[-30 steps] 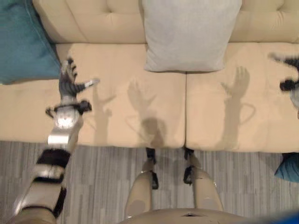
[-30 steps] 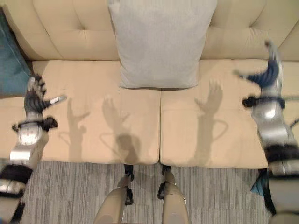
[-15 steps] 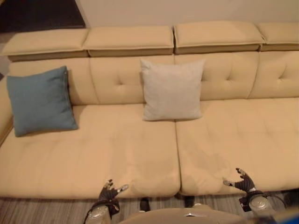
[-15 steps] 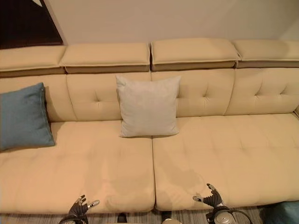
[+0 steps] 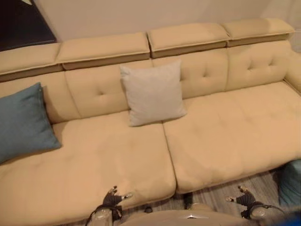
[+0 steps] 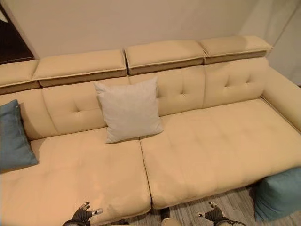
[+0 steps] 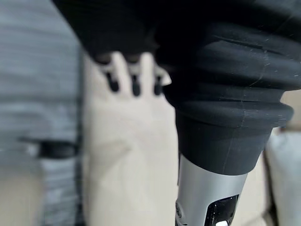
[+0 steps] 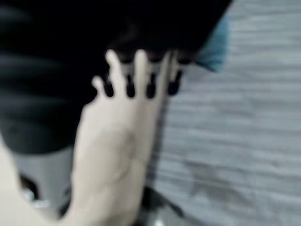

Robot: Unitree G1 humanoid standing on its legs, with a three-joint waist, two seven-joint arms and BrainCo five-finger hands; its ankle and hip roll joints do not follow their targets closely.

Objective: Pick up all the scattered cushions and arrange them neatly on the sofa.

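Teal cushion (image 6: 277,194) on floor | just beside right hand (image 6: 212,215) | fingers spread

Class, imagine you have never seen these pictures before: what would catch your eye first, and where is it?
The long beige sofa spans the scene, with a pale grey cushion propped against its backrest near the middle. A teal cushion leans at the sofa's left end, and another teal cushion sits on the floor by the right end. Low in front, the left hand and right hand hang open, holding nothing.
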